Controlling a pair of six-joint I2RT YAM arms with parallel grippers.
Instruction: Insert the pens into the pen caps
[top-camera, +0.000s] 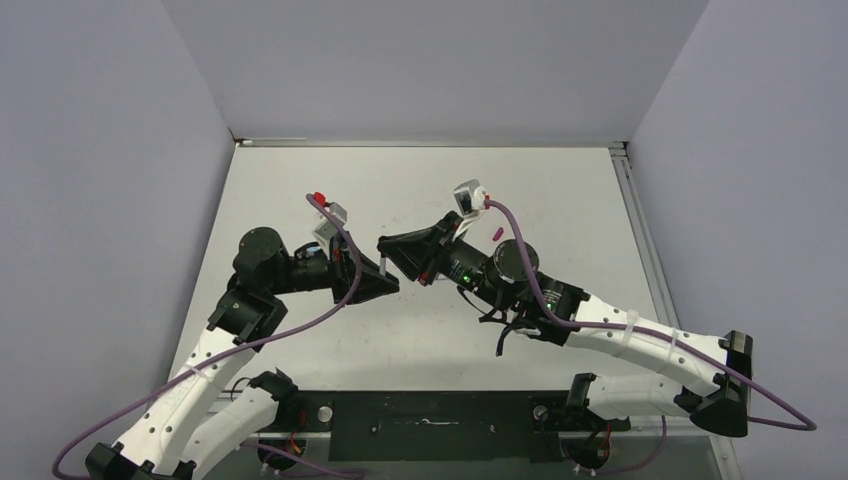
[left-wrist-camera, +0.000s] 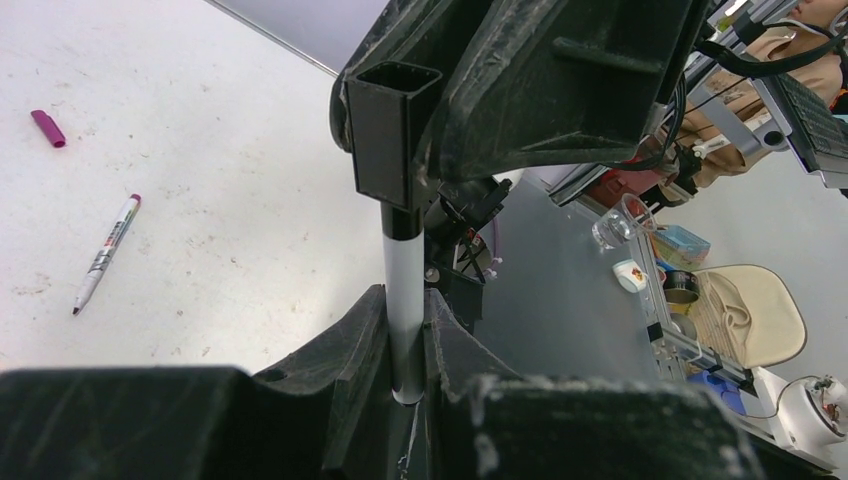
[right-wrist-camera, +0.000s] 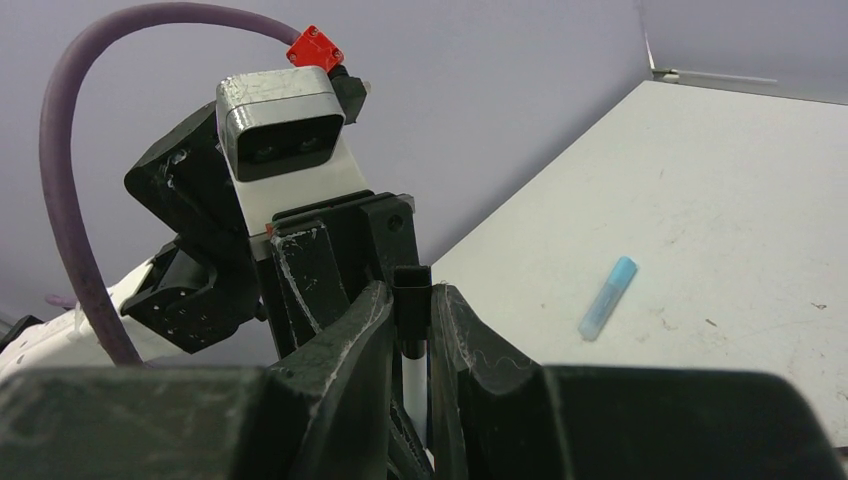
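Gripping, left side: the left fingers (left-wrist-camera: 372, 330) are closed tight on the grey-white pen (left-wrist-camera: 404, 285). They hold it low on the barrel, and most of its length stands clear of them.
Pen position: it is held above the bench (top-camera: 560, 200), midway between the two arms. Its dark upper end points into the black cap (left-wrist-camera: 385, 150).
Join: pen and cap look lined up and touching. I judge the tip is entering or partly seated, but how deep it sits cannot be told.
Right side: the right fingers (right-wrist-camera: 372, 320) are pinched shut on the black cap across its flat sides, with the pen's pale barrel showing just below.
Handling, pen: light, thin and stiff, with a smooth barrel that may slide through the fingers under an end-on push. A hold close to the joining end would limit bending and slipping.
Handling, cap: small, rigid and light. Its flat faces suit a square pinch, and if it is skewed it will likely jam rather than seat.
Loose on the bench: a capless marker (left-wrist-camera: 105, 255) lies flat, with a magenta cap (left-wrist-camera: 47, 128) apart from it. The overhead view puts that cap right of the join, on the far side.
Also loose: a light-blue piece (right-wrist-camera: 607, 298) lies flat and well clear of the fingers. Whether it is a cap or a pen cannot be told.
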